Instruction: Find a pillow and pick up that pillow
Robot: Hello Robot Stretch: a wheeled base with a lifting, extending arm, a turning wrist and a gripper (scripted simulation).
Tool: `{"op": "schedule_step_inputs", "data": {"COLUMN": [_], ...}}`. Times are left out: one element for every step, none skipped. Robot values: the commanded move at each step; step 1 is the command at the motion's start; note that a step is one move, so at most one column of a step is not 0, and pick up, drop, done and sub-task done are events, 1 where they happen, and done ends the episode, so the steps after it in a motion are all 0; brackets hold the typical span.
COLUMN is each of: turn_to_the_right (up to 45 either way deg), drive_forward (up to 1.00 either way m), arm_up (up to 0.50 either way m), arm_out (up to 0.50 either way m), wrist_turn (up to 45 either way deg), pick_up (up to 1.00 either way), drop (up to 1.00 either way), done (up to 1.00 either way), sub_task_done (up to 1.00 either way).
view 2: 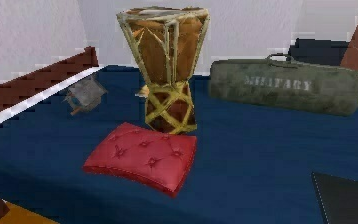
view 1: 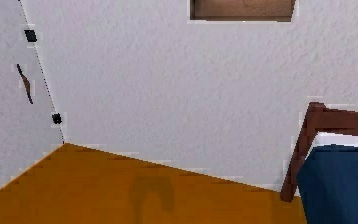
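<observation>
a red tufted pillow [view 2: 142, 158] lies on the blue bed [view 2: 257, 165], just in front of a tall drum [view 2: 165, 70]. a green bag [view 2: 279, 88] lies farther back. i cannot tell the end effector's state.

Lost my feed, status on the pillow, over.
Red pillow flat on blue bed. Drum upright just behind it. Green bag farther back.

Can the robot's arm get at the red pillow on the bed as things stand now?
Probably yes: the red pillow lies on the bed toward its near edge, with nothing in front of it. The drum stands just behind.
</observation>
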Motion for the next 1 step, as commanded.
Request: {"op": "schedule_step_inputs", "data": {"turn_to_the_right": [0.0], "drive_forward": [0.00], "arm_up": [0.50], "arm_out": [0.00], "wrist_turn": [0.0], "pick_up": [0.00], "drop": [0.00], "done": [0.00], "sub_task_done": [0.00]}}
